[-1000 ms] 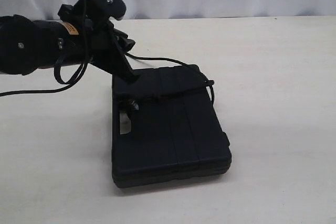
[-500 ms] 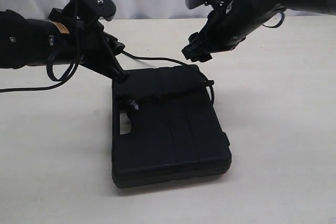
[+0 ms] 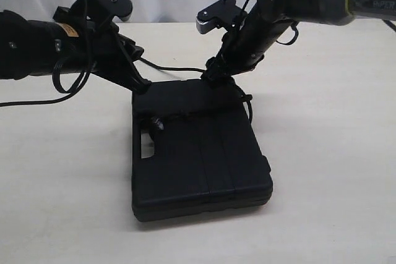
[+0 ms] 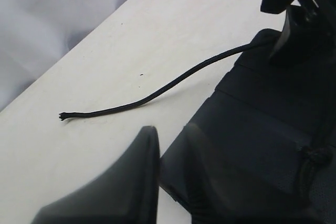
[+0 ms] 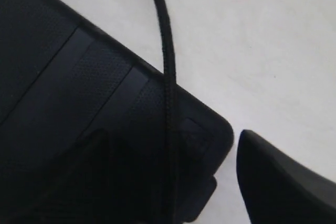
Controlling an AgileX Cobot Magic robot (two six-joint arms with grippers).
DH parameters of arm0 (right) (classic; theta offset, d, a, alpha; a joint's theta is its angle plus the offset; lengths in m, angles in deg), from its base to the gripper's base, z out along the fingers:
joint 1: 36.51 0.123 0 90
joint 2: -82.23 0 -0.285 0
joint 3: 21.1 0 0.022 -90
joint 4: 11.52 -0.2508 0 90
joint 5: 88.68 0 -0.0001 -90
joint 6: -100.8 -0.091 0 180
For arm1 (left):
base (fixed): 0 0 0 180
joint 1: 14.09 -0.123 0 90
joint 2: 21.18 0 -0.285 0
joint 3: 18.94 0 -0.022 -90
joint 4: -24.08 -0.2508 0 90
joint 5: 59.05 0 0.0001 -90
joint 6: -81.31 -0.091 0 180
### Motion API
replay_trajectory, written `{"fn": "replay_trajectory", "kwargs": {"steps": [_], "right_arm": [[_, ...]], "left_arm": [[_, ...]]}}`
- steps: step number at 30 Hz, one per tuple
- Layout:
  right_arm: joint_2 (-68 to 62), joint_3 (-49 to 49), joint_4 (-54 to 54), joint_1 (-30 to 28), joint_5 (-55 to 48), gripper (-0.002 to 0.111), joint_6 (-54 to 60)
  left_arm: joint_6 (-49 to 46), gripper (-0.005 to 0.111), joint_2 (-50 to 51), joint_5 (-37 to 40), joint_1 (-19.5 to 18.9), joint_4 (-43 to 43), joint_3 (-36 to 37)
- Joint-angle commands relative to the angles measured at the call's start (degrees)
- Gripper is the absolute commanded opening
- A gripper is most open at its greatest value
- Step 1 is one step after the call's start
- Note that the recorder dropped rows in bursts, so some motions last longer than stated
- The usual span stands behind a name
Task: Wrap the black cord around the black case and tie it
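My right pincer (image 5: pixel 176 182) stands open, the black cord (image 5: pixel 167 66) between its fingers and the black case (image 5: pixel 63 103) beneath. I'd lower squarely before closing. Whether my left pincer (image 3: pixel 141 85) grips anything, I cannot tell.

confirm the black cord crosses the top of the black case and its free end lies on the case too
Not quite: the black cord crosses the top of the black case, but its free end lies on the table beside the case, as the left wrist view shows.
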Motion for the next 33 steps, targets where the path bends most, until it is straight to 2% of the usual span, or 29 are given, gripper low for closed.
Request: {"fn": "replay_trajectory", "kwargs": {"steps": [1, 6, 9, 10, 20, 29, 33], "right_arm": [[-0.2, 0.7, -2.1, -0.1, 0.3, 0.057, 2.0], [-1.4, 0.7, -1.8, -0.1, 0.7, 0.029, 1.8], [-1.2, 0.7, -1.8, -0.1, 0.9, 0.007, 1.8], [-0.9, 0.7, -1.8, -0.1, 0.9, 0.004, 1.8], [5.6, 0.7, -1.4, -0.2, 3.4, 0.004, -2.4], [13.9, -4.2, -1.4, -0.2, 5.9, 0.004, -2.4], [14.4, -4.8, -1.2, -0.4, 6.4, 0.004, -3.2]], "left_arm": [[0.2, 0.018, -0.3, -0.7, -0.2, 0.3, 0.1], [0.2, 0.018, -0.3, -0.1, -0.2, 0.3, 0.1], [0.2, 0.018, -0.3, -0.1, -0.2, 0.3, 0.1], [0.2, 0.018, -0.3, -0.1, -0.2, 0.3, 0.1], [0.2, 0.018, -0.3, -0.1, -0.2, 0.3, 0.1], [0.6, 0.018, -0.2, 0.8, 0.0, 0.3, 0.1], [-0.2, 0.017, 1.8, -0.1, 2.4, -0.3, 0.1]]}}
